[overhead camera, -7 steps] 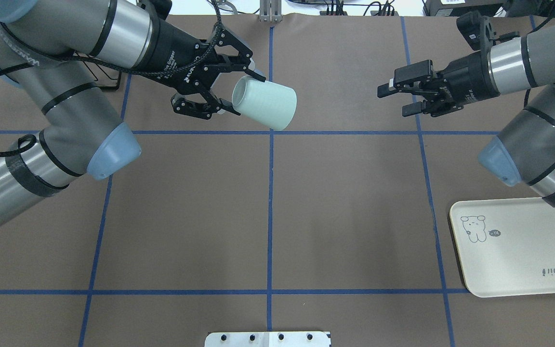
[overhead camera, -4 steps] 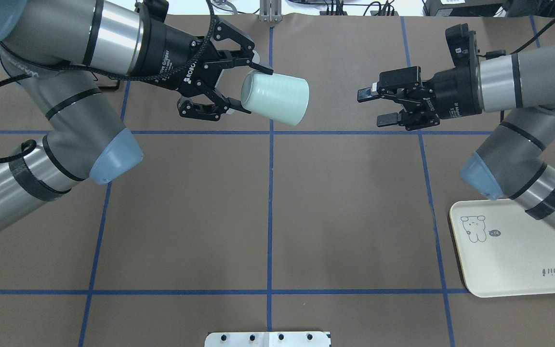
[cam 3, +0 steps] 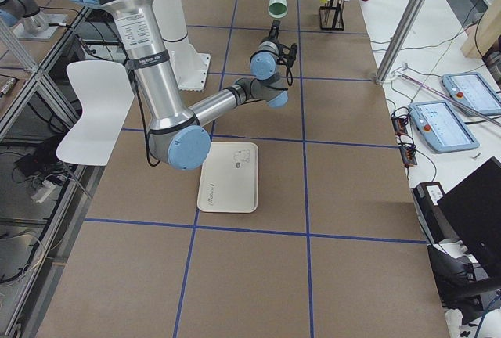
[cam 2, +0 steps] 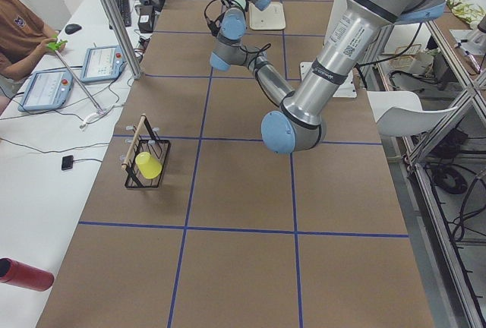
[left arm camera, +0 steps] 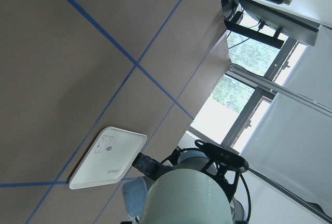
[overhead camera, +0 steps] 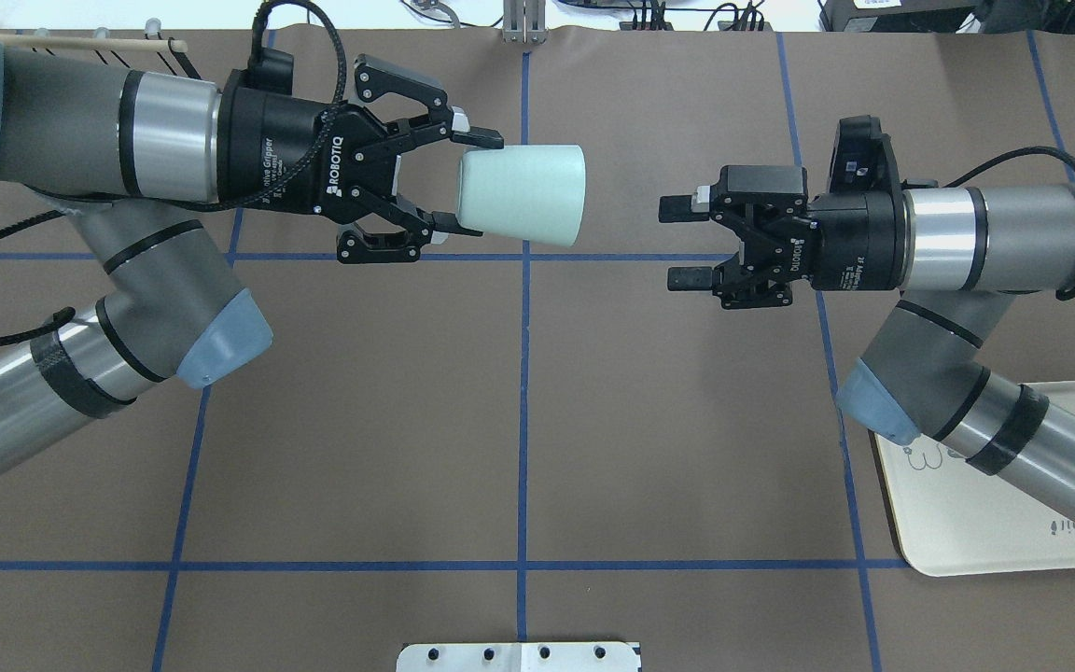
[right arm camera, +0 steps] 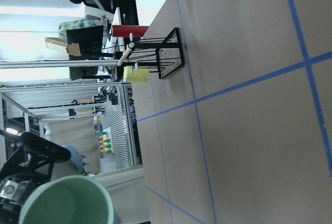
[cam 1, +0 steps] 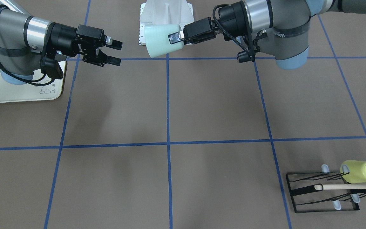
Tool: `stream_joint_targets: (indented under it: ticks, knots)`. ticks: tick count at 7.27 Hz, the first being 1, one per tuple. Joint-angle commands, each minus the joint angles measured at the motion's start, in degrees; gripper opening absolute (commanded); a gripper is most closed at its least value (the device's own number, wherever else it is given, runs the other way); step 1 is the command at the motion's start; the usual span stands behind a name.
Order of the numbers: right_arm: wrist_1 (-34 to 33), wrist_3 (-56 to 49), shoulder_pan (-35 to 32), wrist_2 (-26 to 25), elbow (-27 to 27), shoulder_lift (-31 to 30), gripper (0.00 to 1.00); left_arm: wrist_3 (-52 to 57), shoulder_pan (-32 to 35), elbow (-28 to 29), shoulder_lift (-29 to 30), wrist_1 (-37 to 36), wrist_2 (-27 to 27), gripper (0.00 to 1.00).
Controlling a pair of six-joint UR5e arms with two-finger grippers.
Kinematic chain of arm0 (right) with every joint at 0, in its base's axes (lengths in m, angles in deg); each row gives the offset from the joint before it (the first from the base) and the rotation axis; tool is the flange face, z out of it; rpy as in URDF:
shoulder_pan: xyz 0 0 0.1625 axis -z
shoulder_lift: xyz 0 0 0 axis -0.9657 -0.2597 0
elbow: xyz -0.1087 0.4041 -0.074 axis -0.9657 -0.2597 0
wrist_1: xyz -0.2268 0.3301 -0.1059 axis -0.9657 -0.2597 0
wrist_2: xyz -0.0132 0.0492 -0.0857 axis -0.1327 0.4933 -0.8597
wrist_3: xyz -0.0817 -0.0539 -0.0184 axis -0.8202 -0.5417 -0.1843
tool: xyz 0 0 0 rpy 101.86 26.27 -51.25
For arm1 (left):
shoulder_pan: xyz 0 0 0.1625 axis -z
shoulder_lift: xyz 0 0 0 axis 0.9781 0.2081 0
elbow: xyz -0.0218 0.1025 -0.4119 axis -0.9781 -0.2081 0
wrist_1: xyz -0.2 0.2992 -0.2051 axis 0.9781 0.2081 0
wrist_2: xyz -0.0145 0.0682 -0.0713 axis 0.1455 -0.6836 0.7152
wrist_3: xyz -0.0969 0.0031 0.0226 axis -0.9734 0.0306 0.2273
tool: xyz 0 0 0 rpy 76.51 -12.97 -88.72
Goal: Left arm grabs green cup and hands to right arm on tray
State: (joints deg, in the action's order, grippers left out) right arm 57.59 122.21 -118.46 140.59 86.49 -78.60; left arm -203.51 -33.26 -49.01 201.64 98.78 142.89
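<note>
Green cup (overhead camera: 521, 196), overhead view: it lies on its side in mid-air above the counter (overhead camera: 360, 420), toward the far edge and close to the centre grid line. The left hand (overhead camera: 474, 184) is clamped on its narrow base end, one finger on each side. The wide mouth points at the right hand (overhead camera: 677, 242), whose fingers are spread apart and hold nothing, with a clear gap to the cup. The tray (overhead camera: 957, 527) sits flat at the near right edge, partly under the right arm (overhead camera: 995, 233). Front-facing view: the cup hangs clear of the counter. A yellow-green cup (cam 1: 361, 171) rests on a black wire rack (cam 1: 302, 190), well apart from both hands. Side views: the cup shows raised at the far end, and the hands are too small to judge. Left wrist view: the cup's outer wall fills the lower edge, with the tray and right arm beyond it. Right wrist view: the cup's open mouth sits at lower left and the rack is far off.
</note>
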Motion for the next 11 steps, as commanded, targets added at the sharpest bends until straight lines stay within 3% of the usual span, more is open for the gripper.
stream_joint_targets:
  ticks: [1,6,7,10,11]
  knots:
    - [8.43,3.79,3.06,-4.90,-2.72,0.63,0.98,-2.94,-3.40,0.04,-0.04,3.93,-5.25,0.00]
    - [14.37,6.43,5.01,-7.04,-3.27,1.95,0.95,-2.85,-6.84,0.21,0.92,3.94,-8.87,0.00]
    - [14.89,6.43,5.27,-7.04,-3.27,1.95,0.86,-2.85,-7.02,0.30,1.18,3.85,-9.04,0.00]
    - [17.70,6.43,6.15,-7.04,-3.27,1.25,0.71,-2.76,-8.43,1.18,2.68,3.68,-11.51,0.00]
    - [18.23,6.43,6.24,-7.04,-3.36,1.16,0.57,-2.76,-8.43,1.62,2.77,3.67,-11.51,0.00]
